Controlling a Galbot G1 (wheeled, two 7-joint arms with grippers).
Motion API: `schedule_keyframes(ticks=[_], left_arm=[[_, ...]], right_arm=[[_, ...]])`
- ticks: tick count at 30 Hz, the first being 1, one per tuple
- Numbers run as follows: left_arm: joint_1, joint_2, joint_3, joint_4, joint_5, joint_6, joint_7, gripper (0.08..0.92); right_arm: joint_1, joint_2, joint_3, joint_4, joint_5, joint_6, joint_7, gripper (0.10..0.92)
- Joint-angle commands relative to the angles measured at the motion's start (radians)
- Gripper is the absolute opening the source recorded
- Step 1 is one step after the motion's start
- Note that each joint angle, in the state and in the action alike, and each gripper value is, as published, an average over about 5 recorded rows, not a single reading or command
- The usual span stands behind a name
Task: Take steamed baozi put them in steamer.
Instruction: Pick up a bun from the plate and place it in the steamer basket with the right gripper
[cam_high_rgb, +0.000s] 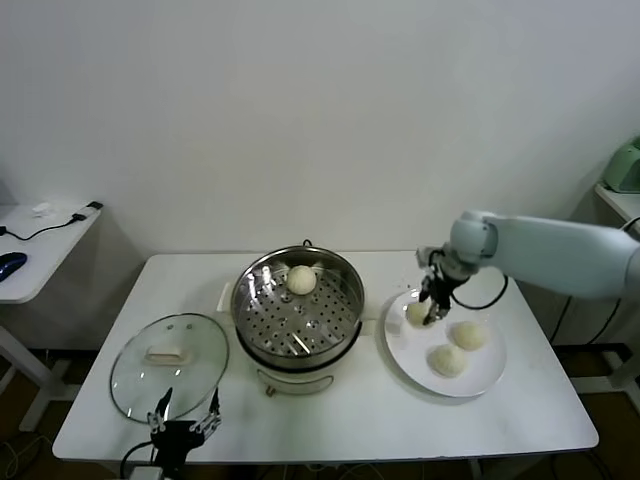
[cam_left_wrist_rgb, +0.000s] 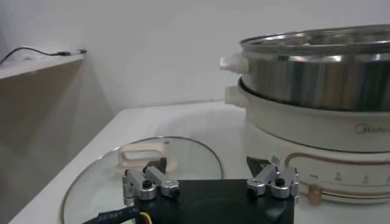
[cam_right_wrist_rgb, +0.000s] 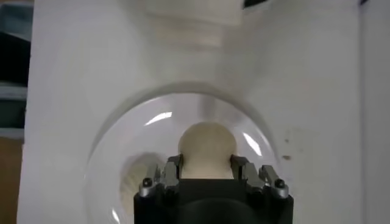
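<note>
- Right of the steamer, on the white plate: three steamed baozi; nearest the steamer, the one being picked.
- Over that bun, right gripper, fingers pressed against its two sides and clamped on it, low over the plate; grip across the widest part, likely so the soft dough does not slip on lifting.
- Inside the steamer, on the perforated tray: one bun toward the back rim, leaving free room for the rest.
- Left of the steamer, flat on the table: glass lid, set aside so the pot stays uncovered.
- Beside the lid, at the table's near edge: left gripper, parked, fingers apart, empty.
</note>
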Motion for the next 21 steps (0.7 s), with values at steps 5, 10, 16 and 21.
schedule_keyframes(ticks=[5, 10, 16, 21], left_arm=[[-0.004, 0.004, 0.012, -0.02, 0.002, 0.003, 0.002, 0.823], [-0.005, 0.006, 0.013, -0.026, 0.002, 0.0, 0.002, 0.823], [-0.004, 0.006, 0.011, -0.03, 0.001, 0.001, 0.002, 0.823], [-0.005, 0.006, 0.01, -0.028, -0.001, 0.001, 0.003, 0.823]], right_arm=[[0.407, 0.278, 0.002, 0.184, 0.391, -0.101, 0.041, 0.551], [0.307, 0.413, 0.055, 0.228, 0.456, -0.177, 0.142, 0.551], [0.112, 0.531, 0.088, 0.138, 0.435, -0.219, 0.216, 0.551], [-0.022, 0.588, 0.111, 0.024, 0.373, -0.24, 0.249, 0.549]])
